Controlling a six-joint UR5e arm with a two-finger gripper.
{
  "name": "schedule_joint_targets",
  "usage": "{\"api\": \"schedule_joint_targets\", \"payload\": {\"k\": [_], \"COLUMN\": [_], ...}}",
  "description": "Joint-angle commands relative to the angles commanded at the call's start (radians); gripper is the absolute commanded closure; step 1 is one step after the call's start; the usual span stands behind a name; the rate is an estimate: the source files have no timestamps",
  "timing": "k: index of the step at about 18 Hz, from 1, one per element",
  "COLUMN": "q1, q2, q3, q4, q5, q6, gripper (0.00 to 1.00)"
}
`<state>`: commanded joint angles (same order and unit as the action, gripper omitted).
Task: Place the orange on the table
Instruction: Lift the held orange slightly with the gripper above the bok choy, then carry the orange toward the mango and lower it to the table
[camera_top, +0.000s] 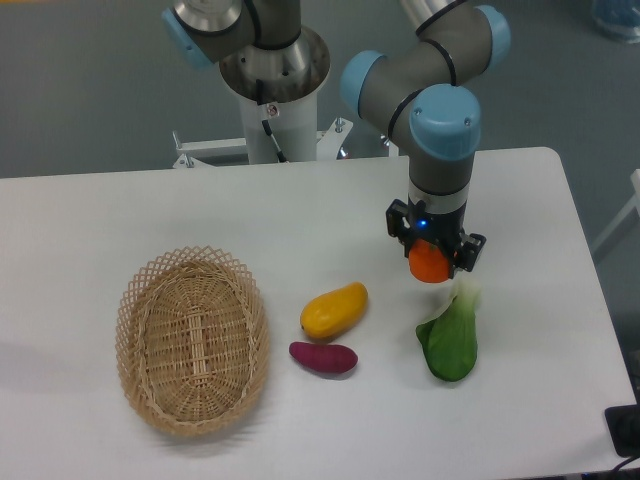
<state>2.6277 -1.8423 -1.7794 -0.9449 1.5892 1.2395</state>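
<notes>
orange (430, 264) held in gripper (433, 258), above table (300, 210).

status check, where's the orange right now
Gripper shut on orange, above the table. Bok choy close below-right. Not yet placed.

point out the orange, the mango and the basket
orange (430, 264), fixed camera, lower visible half under the jaws
mango (334, 310), fixed camera, middle of its body
basket (133, 300), fixed camera, left rim
</notes>
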Motion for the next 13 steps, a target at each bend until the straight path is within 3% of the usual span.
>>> {"api": "schedule_joint_targets", "payload": {"k": [4,8,13], "q1": [0.014,0.021,0.023], "q2": [0.003,0.047,0.067], "q3": [-0.029,-0.13,-0.187], "q4": [0.003,0.008,0.025], "q5": [-0.002,-0.002,-0.005], "q6": [0.005,0.095,0.14], "gripper": [0.34,0.35,0.36]}}
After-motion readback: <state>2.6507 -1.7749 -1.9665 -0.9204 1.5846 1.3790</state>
